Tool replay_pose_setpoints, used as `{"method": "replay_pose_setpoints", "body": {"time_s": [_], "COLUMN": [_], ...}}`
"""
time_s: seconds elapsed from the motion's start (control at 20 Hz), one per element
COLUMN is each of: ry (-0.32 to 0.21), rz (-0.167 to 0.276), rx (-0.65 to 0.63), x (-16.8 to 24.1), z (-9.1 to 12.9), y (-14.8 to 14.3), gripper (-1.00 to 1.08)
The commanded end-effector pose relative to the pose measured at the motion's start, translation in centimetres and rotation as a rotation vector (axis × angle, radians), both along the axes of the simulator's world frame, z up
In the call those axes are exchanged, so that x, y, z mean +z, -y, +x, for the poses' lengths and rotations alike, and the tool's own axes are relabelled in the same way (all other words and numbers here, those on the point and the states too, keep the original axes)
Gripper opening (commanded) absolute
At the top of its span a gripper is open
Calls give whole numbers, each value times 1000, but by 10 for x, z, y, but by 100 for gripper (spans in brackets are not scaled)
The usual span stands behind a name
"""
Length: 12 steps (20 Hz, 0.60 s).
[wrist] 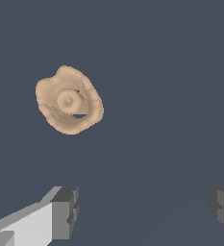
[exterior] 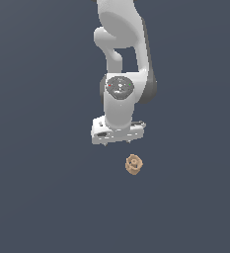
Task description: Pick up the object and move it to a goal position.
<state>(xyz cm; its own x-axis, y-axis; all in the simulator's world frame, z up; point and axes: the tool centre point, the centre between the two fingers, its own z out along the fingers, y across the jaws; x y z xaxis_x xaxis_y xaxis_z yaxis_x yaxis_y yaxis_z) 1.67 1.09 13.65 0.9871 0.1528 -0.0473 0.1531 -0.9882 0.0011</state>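
Note:
The object (exterior: 134,164) is a small tan-beige lumpy roundish piece with a ring-like hollow on its face. It lies on the dark grey floor, below and slightly toward the exterior view's right of my white gripper (exterior: 117,142). In the wrist view the object (wrist: 69,100) shows whole, apart from the fingers. My gripper (wrist: 142,211) is open and empty, its two grey fingertips (wrist: 65,211) set wide apart, with nothing between them. Only short tips of the fingers show under the hand in the exterior view.
The white arm (exterior: 124,44) rises from the gripper toward the top of the exterior view. The dark grey floor (exterior: 37,197) spreads flat on all sides. No goal marker shows.

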Motion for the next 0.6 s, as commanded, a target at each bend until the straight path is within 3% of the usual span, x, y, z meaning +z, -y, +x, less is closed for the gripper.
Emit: {"method": "replay_pose_setpoints", "body": {"time_s": [0.0,0.55], "ry": [4,29], "rz": [1,13], "rx": [68,419], "x": [-5,-29], "z": [7,42], "y": [-9,-55], "gripper": [100,100]}}
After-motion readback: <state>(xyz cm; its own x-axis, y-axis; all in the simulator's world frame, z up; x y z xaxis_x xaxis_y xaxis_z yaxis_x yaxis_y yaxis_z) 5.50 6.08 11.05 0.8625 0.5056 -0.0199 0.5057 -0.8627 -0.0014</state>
